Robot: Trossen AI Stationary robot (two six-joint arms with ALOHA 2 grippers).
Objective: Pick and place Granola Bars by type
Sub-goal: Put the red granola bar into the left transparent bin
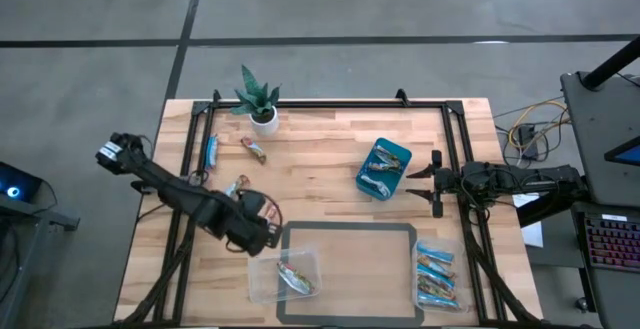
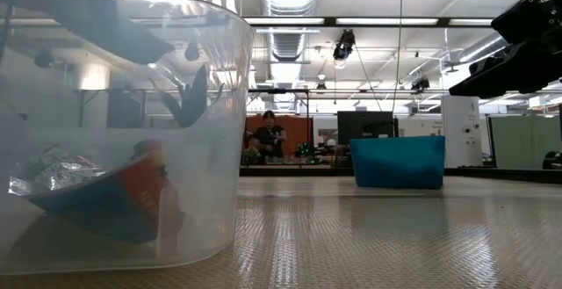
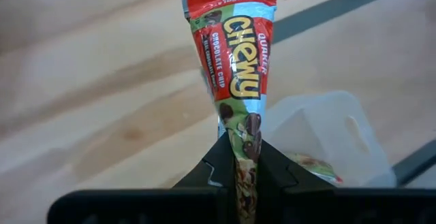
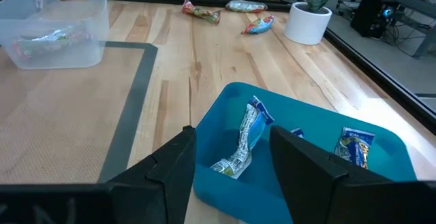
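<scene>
The left end effector [image 3: 242, 166] is closed on one end of a Quaker Chewy bar [image 3: 238, 74], just beside the clear tub [image 1: 285, 274]. The light, crinkly wrapper may slip. The right end effector [image 4: 231, 163] waits open beside the teal bin [image 4: 306, 142].

I hold one Chewy bar [image 3: 240, 67] in my left gripper [image 3: 246, 176], pinched by its end. It has a red top and brown chocolate chip pictures. Three more bars lie on the wood near the far left corner: a blue one [image 1: 211, 150], a red and brown one [image 1: 253, 149] and another [image 1: 236, 186] a bit nearer to me
</scene>
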